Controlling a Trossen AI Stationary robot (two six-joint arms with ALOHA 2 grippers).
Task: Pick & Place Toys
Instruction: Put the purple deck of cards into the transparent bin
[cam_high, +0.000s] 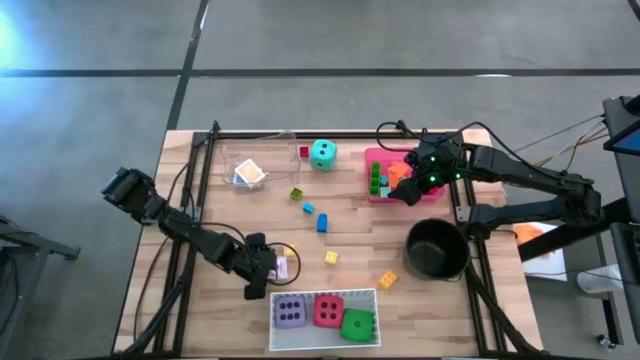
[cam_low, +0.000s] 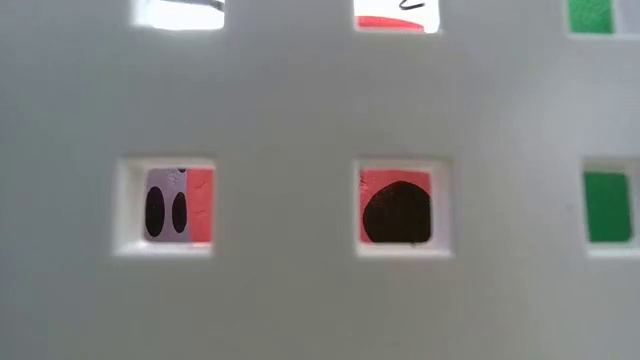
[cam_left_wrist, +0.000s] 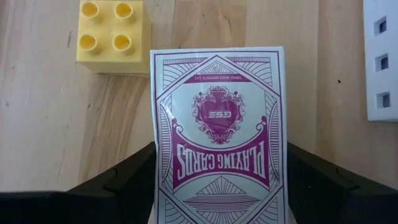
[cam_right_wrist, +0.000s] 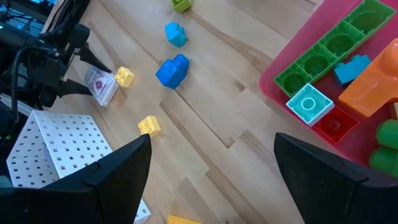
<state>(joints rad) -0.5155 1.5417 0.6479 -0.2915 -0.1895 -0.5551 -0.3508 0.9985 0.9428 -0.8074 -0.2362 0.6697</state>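
Note:
My left gripper is at the table's near left, shut on a small pack of playing cards with a purple-and-white back. The pack also shows in the right wrist view. A yellow block lies just past the pack. My right gripper is open and empty, above the near left edge of the pink tray. The purple die, red die and green die sit in the white tray. The teal die rests on the table at the far middle. My left gripper pinches the card pack between its two fingers, one on each long edge, at the end nearest the gripper. The pack reaches forward past the fingers toward the yellow block. Whether its far end rests on the table I cannot tell.
A black pot stands at the near right. A clear tray is at the far left. Loose blocks lie mid-table: green, blue, yellow. The pink tray holds several blocks. The white tray's wall fills the low view.

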